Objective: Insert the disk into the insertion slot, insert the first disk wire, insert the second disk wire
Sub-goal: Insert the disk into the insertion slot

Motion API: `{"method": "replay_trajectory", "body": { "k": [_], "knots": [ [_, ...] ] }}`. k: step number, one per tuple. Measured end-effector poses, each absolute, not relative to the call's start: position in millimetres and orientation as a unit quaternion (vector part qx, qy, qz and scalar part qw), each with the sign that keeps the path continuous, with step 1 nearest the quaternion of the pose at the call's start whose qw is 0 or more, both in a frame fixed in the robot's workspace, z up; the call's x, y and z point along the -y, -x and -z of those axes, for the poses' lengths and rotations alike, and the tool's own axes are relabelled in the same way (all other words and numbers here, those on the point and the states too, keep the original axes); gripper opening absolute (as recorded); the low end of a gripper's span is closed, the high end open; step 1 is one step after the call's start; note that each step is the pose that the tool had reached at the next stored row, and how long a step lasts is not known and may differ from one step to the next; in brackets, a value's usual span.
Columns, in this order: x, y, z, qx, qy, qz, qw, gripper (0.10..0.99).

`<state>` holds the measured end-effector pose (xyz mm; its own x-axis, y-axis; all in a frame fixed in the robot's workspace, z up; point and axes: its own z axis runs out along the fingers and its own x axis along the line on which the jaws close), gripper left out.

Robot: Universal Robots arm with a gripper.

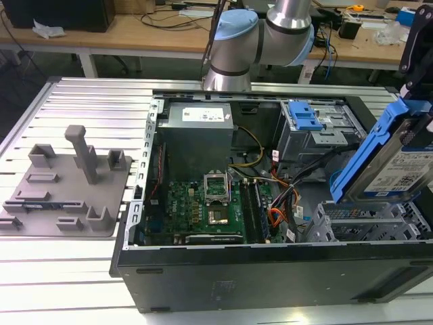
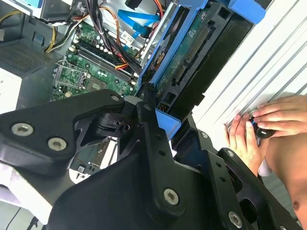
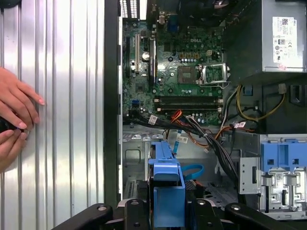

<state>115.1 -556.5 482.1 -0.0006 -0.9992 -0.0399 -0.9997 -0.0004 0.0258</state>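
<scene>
The disk (image 1: 399,172) is being held tilted above the insertion slot (image 1: 365,220) in the computer case (image 1: 270,274), the fingers (image 2: 149,129) of the gripper (image 3: 168,211) being clamped on its blue carrier (image 1: 369,145).

The silver, white-labelled disk (image 1: 400,170) in its bright blue carrier stands steeply tilted at the exterior view's right edge, just above the grey perforated insertion slot (image 1: 355,223) at lower right.
</scene>
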Motion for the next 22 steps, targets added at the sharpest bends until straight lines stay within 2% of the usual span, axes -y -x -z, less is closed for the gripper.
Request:
{"method": "replay_trajectory", "body": {
  "k": [22],
  "knots": [
    [558.1, -116.7, -468.6, -0.706, 0.707, -0.023, 0.005, 0.365]
  ]
}}
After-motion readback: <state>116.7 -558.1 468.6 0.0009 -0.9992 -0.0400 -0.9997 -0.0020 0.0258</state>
